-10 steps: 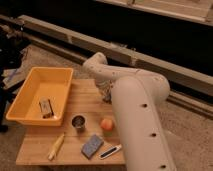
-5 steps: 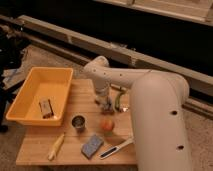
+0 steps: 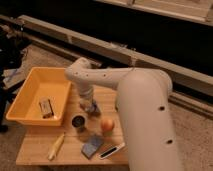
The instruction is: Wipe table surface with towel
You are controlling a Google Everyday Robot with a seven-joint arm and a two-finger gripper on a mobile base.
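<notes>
The wooden table point(image 3: 45, 150) stands in the lower left of the camera view. My gripper point(image 3: 90, 106) points down at the tabletop, just right of the yellow bin and just above the dark cup point(image 3: 78, 122). A small bluish-grey shape point(image 3: 94, 107) shows at the gripper's tip; I cannot tell whether it is the towel or part of the gripper. No towel shows clearly elsewhere. My white arm point(image 3: 145, 110) covers the right side of the table.
A yellow bin point(image 3: 27, 102) holding a small brown item point(image 3: 46, 107) sits on the table's left. An orange fruit point(image 3: 107, 125), a banana point(image 3: 56, 146), a blue-grey sponge point(image 3: 92, 146) and a white-and-black marker point(image 3: 112, 151) lie near the front edge.
My arm has swung left and the gripper has moved left across the table, from the right-centre toward the bin and cup. The objects on the table have stayed put.
</notes>
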